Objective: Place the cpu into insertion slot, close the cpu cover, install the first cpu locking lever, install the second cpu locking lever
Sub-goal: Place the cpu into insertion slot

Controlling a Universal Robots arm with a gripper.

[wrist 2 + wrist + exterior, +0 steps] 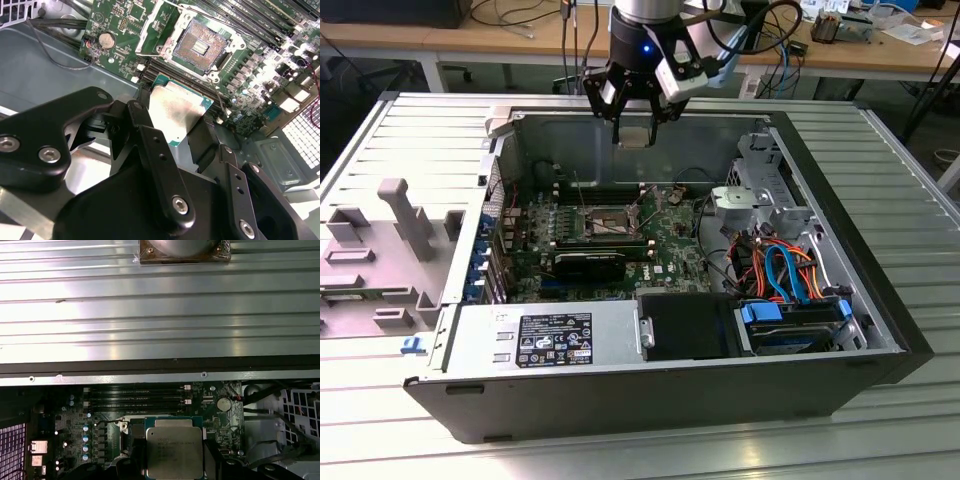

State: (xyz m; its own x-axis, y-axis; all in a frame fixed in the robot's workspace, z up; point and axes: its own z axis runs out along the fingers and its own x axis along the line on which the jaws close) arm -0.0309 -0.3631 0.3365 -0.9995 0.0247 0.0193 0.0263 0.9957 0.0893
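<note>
My gripper (633,122) hangs over the back of the open computer case, shut on the cpu (633,137), a flat silver square held by two opposite edges. In both wrist views the cpu (176,107) (174,447) sits between the black fingers (150,135). The insertion slot (606,221) lies on the green motherboard, below the cpu and nearer the camera. Its dark contact field (200,44) is bare. The cpu cover (151,26) stands swung open along one side of the slot. Thin wire levers (642,196) stick up beside the socket.
Long black memory slots (250,22) flank the socket, and a black card (588,262) lies just in front of it. A power supply (545,340), a black shroud (685,325) and a drive bay with orange and blue cables (782,268) line the case front. The case's rear wall (580,140) rises behind the gripper.
</note>
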